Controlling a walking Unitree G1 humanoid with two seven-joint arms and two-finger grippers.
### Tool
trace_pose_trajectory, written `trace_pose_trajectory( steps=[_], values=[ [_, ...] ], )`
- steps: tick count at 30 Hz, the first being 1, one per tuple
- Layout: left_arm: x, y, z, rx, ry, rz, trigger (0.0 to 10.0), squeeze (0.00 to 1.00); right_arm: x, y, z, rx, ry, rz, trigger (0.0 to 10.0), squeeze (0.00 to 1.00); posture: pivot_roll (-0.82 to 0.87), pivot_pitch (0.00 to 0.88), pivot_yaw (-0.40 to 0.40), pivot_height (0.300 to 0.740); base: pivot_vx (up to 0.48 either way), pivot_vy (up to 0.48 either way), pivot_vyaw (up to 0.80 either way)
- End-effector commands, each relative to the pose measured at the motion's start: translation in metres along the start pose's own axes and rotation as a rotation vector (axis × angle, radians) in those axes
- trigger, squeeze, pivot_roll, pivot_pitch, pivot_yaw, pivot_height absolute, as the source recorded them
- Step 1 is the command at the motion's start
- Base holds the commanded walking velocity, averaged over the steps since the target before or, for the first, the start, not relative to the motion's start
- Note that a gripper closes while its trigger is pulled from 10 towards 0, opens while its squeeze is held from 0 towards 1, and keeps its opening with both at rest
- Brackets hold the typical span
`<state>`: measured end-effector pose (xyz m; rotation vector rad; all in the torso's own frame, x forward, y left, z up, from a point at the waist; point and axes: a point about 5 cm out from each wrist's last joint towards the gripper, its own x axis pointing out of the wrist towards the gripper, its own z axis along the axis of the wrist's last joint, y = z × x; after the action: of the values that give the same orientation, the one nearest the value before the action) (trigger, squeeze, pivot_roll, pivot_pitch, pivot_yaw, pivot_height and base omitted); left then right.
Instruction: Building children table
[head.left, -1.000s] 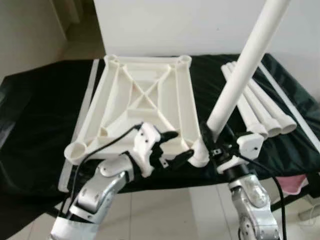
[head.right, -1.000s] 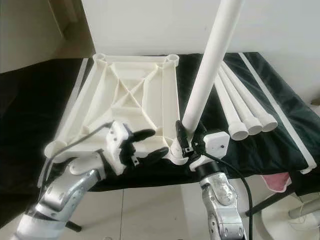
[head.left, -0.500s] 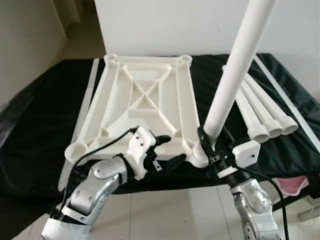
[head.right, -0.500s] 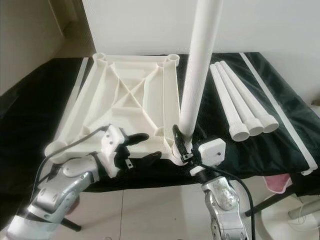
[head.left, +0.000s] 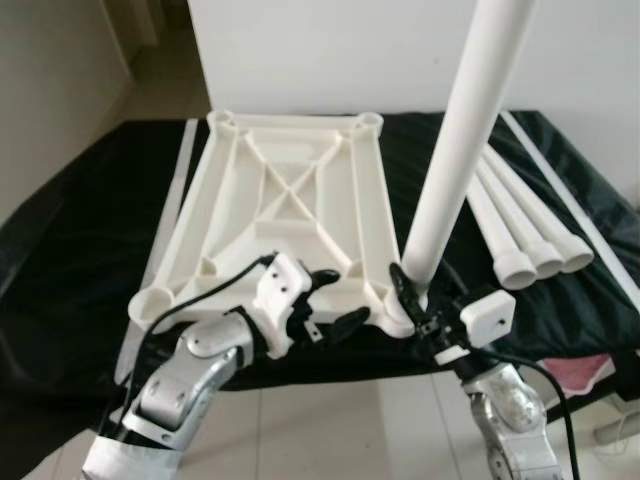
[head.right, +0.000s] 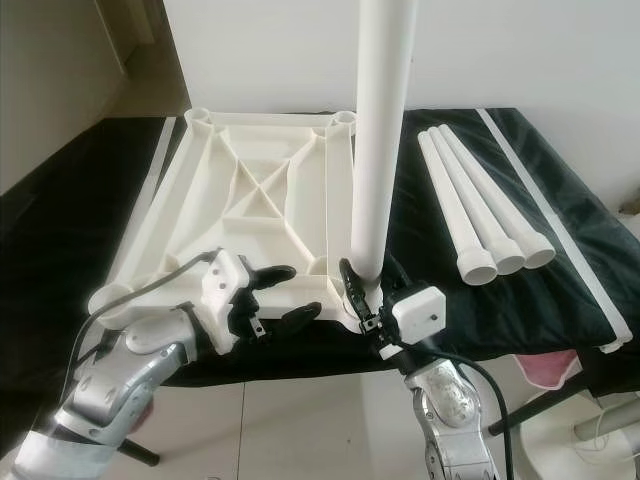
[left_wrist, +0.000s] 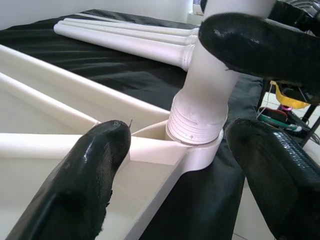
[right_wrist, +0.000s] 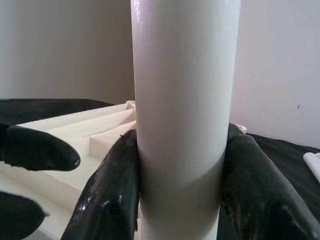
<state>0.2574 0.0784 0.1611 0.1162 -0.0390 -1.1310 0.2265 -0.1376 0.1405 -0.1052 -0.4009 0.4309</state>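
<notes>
Heads up, you're gripping the leg in the right hand over the tabletop corner socket while the open left hand is bracing nearby, so any lean is risking cross-threading.

An upturned white table frame lies on a black-covered tabletop. The right gripper clasps a white leg standing nearly upright in the frame's near right corner socket. The left gripper sits open at the frame's near edge. Three spare legs lie side by side to the right.
</notes>
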Motion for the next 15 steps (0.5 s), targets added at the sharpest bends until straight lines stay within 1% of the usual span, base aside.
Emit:
trace_pose_trajectory(
  steps=[1,2,4,9,11,15],
  values=[
    [0.0,-0.002,0.002,0.014,-0.003,-0.035,10.0,0.0,-0.018,0.008,-0.029,0.1,0.158,-0.006,10.0,0.0,-0.04,0.057,0.007,0.74,0.0,0.0,0.0],
    [0.0,-0.002,0.001,0.019,-0.002,-0.034,10.0,0.0,-0.021,0.005,-0.031,0.149,0.156,-0.046,10.0,0.0,-0.04,0.054,0.007,0.74,0.0,0.0,0.0],
    [0.0,-0.001,0.001,0.023,0.001,-0.031,10.0,0.0,-0.023,0.002,-0.034,0.206,0.162,-0.107,10.0,0.0,-0.04,0.051,0.007,0.74,0.0,0.0,0.0],
    [0.001,0.001,0.002,0.026,0.002,-0.029,10.0,0.0,-0.021,-0.002,-0.035,0.252,0.154,-0.147,10.0,0.0,-0.04,0.043,0.008,0.74,0.0,0.0,0.0],
    [0.002,0.001,0.002,0.03,0.001,-0.029,10.0,0.0,-0.017,-0.003,-0.034,0.24,0.149,-0.13,10.0,0.0,-0.04,0.037,0.007,0.74,0.0,0.0,0.0],
    [0.002,0.001,0.002,0.031,-0.001,-0.03,10.0,0.0,-0.011,-0.004,-0.033,0.182,0.16,-0.082,10.0,0.0,-0.04,0.031,0.006,0.74,0.0,0.0,0.0]
  ],
)
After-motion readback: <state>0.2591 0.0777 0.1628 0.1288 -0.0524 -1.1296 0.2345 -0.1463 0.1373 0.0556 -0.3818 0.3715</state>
